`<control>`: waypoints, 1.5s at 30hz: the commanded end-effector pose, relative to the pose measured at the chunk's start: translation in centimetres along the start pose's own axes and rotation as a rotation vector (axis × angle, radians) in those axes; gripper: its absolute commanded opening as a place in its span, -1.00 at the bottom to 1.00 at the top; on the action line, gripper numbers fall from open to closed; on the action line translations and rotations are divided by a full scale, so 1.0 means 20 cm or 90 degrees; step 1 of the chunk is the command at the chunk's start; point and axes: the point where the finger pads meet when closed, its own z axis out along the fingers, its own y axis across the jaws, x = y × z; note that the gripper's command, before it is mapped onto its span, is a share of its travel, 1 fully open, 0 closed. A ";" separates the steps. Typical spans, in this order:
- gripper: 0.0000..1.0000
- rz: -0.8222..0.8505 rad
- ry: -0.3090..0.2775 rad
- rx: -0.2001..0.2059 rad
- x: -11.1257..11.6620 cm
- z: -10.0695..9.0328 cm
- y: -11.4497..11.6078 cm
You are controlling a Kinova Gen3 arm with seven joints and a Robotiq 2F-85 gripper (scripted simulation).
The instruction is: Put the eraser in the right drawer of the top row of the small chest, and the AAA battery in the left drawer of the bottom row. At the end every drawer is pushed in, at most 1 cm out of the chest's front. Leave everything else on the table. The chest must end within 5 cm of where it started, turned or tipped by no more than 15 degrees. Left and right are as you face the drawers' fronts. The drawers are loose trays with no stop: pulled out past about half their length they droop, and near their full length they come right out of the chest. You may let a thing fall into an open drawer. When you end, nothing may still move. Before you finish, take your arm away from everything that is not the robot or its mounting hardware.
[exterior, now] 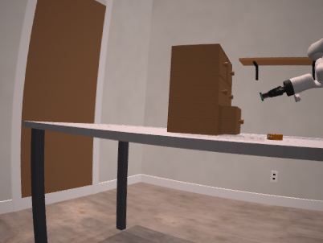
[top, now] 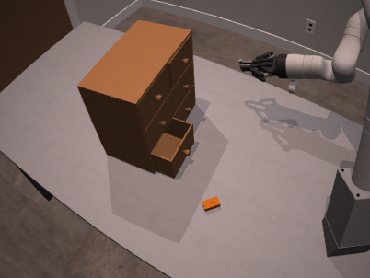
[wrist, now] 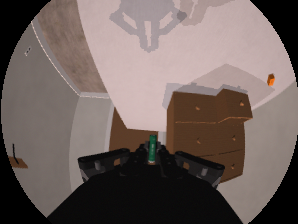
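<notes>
The AAA battery (top: 241,62) (wrist: 152,147), a small green cylinder, is held in the gripper (top: 246,64) (exterior: 264,96) (wrist: 152,159). The gripper is shut on it, high above the table, in front of the chest (top: 124,60) (exterior: 193,88) (wrist: 182,120) and well away from it. The bottom-left drawer (top: 180,156) (exterior: 231,120) (wrist: 235,102) is pulled out part way; the visible part of its floor is bare. The top-right drawer (top: 180,60) looks pushed in or nearly so. An orange block (top: 211,203) (exterior: 275,137) (wrist: 271,80) lies on the table; I cannot tell whether it is the eraser.
The other drawers look shut, their knobs sticking out. The open drawer juts over the table (top: 258,184) toward the arm's side. The orange block lies beyond that drawer's front corner. The arm's base (top: 347,221) stands at the right. A wall shelf (exterior: 277,61) is in the background.
</notes>
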 end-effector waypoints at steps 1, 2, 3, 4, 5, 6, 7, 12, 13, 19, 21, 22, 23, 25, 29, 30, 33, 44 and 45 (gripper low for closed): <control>-0.90 0.005 -0.005 -0.004 -0.02 0.02 0.05; -0.90 0.005 -0.005 -0.004 -0.02 0.02 0.05; -0.90 0.005 -0.005 -0.004 -0.02 0.02 0.06; -0.90 0.005 -0.005 -0.004 -0.02 0.02 0.06; -0.90 0.005 -0.005 -0.004 -0.02 0.03 0.07; -0.90 0.005 -0.005 -0.004 -0.02 0.03 0.07; -0.90 0.005 -0.005 -0.004 -0.02 0.03 0.07; -0.90 0.005 -0.005 -0.004 -0.02 0.04 0.11; -0.90 0.005 -0.005 -0.004 -0.02 0.05 0.12; -0.90 0.005 -0.005 -0.003 -0.02 0.07 0.16; -0.90 0.005 -0.005 -0.003 -0.02 0.07 0.17; -0.90 0.005 -0.005 -0.003 -0.02 0.07 0.17; -0.90 0.005 -0.005 -0.003 -0.02 0.07 0.17; -0.90 0.005 -0.005 -0.003 -0.02 0.08 0.18; -0.90 0.005 -0.005 -0.003 -0.02 0.09 0.21; -0.90 0.005 -0.005 -0.003 -0.02 0.09 0.21; -0.90 0.005 -0.005 -0.003 -0.02 0.10 0.24; -0.90 0.005 -0.005 -0.003 -0.01 0.12 0.28; -0.90 0.005 -0.005 -0.003 -0.01 0.13 0.29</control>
